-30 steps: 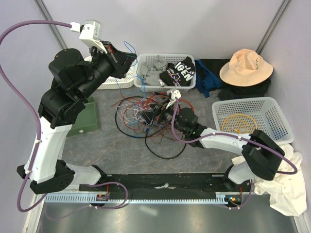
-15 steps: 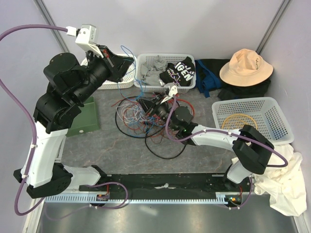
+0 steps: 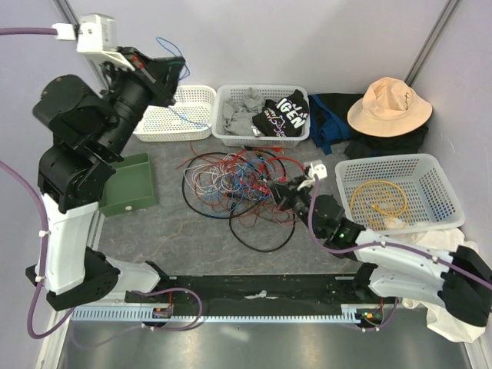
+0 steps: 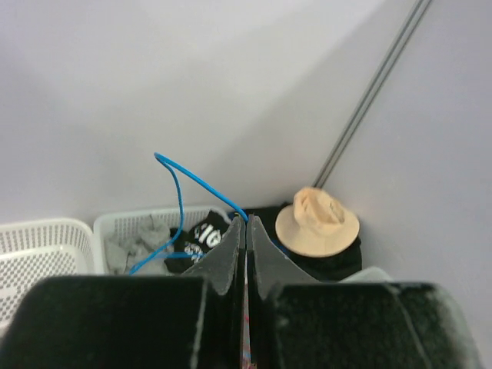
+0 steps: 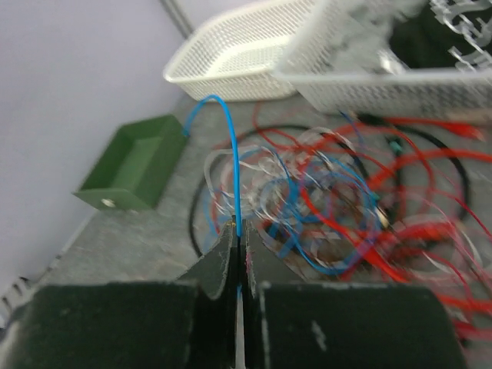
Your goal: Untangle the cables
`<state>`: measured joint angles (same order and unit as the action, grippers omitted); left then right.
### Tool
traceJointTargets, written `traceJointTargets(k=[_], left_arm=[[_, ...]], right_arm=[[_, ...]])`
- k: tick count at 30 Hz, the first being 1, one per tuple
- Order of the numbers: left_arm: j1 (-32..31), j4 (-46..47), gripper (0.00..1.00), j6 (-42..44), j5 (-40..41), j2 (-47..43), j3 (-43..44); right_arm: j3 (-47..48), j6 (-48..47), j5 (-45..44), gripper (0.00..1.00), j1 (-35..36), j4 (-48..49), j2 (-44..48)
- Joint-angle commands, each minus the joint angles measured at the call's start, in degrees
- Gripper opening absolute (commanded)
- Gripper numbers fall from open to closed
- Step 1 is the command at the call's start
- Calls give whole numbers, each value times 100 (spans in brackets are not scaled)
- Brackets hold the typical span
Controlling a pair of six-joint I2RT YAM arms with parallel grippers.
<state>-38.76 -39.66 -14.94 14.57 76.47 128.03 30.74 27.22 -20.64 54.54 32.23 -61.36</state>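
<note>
The cables [image 3: 231, 181] lie as a loose tangle of red, blue, white and black wires mid-table, seen close up as the tangle [image 5: 346, 200]. My left gripper [image 3: 165, 73] is raised high at the back left, shut on a blue cable [image 3: 181, 55]. That blue cable [image 4: 180, 207] loops up from the left gripper's tips [image 4: 247, 221]. My right gripper [image 3: 280, 192] sits at the tangle's right edge. The right gripper [image 5: 239, 231] is shut on a blue strand [image 5: 237, 192] that arcs up toward the green tray. A yellow cable [image 3: 378, 201] lies coiled in the right basket.
A green tray [image 3: 131, 184] stands left of the tangle. An empty white basket [image 3: 181, 115] and a basket with clothes [image 3: 261, 137] line the back. The right basket [image 3: 430, 173], a tan hat [image 3: 388, 104] and white cloth [image 3: 453, 300] fill the right side.
My right gripper has shut on a blue strand and drawn back to the right and nearer. My left arm has lifted up and to the left with its blue cable.
</note>
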Motion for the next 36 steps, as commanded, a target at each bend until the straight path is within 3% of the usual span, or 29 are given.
traceJointTargets(k=[1,9,17,23,27,31,36], left_arm=[[-8,933,2,334,389,-114,240],[-8,1224,2,351,573,245,-75],[176,1102,2,590,1452,1045,-489],[1254,223,2,-683,453,1905,-524],[1985,116,2,-1379,-76,2144,-875],[2452,116,2,-1757,81,2223,-1218],[3189,72,2,-2565,731,1515,-2605]], right_arm=[[-796,318,-704,0,4,-1235,676],[-1167,319,-555,0,4,-1693,1337],[-1009,239,-98,0,4,-1948,1627],[-982,161,16,0,4,-2132,1856],[-1052,90,-1,0,4,-2230,2031],[-1158,81,-10,0,4,-2168,2155],[-1176,20,43,0,4,-2159,2181]])
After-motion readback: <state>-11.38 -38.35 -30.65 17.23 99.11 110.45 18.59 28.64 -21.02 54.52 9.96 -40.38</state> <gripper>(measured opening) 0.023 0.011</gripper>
